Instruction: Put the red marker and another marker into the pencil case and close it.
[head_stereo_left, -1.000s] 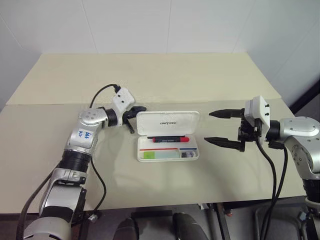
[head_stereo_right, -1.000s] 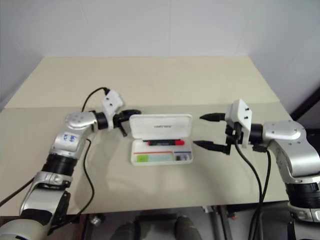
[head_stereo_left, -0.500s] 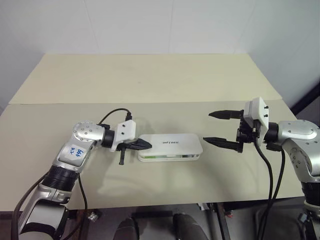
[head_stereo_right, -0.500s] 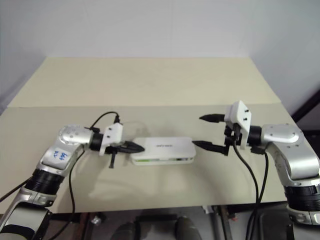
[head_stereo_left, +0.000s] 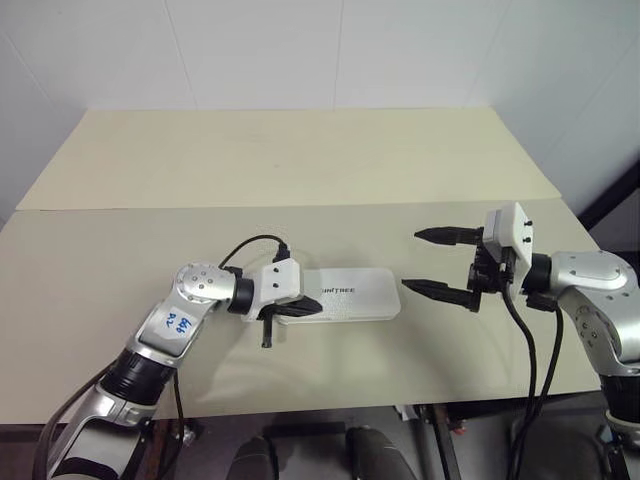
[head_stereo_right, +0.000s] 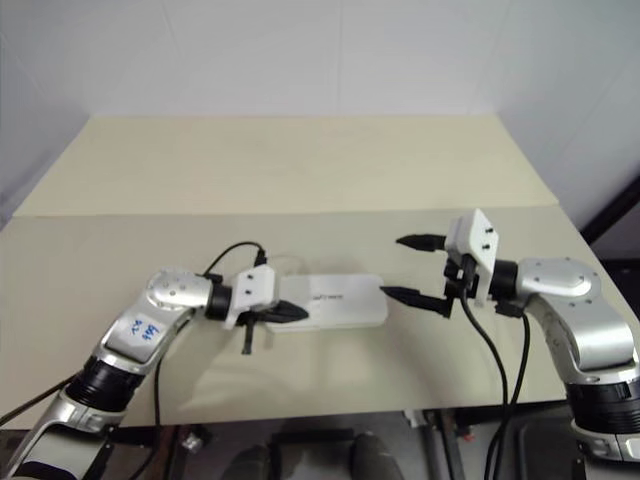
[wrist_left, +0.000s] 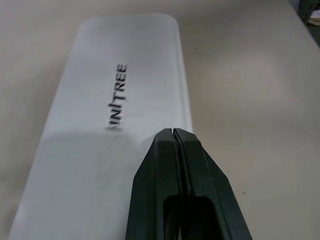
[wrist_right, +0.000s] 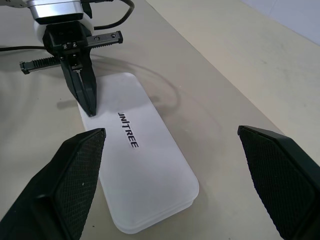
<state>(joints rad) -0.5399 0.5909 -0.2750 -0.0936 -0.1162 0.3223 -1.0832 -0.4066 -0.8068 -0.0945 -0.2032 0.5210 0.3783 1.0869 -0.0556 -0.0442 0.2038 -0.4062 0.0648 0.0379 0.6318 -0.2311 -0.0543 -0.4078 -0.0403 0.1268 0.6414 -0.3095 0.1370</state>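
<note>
White walls stand behind a big pale table (head_stereo_left: 300, 160). Near the front of the table lies the case (head_stereo_left: 350, 297), flat, with its lid down and the dark logo facing up. No markers can be seen anywhere, so they are most likely shut inside. The lid looks all the way down, so the closing part of the job seems nearly done or done.

On the lid's end nearest the left arm rests the left gripper (head_stereo_left: 310, 308). Its two black fingers are pressed tight together into one point and hold nothing. In the left wrist view, that closed tip (wrist_left: 172, 137) sits right over the white lid, a little before the logo. The tip looks like it is touching the lid, most likely to push it down so the case snaps shut. A closed tip makes a good firm poker for that.

Off the other end of the case hangs the right gripper (head_stereo_left: 440, 262), up in the air and apart from the case. Its fingers (wrist_right: 75, 185) are spread wide and hold nothing. One finger is higher and one lower, and they point at the case's end. It seems to be waiting there, ready to steady the case if it slides.
</note>
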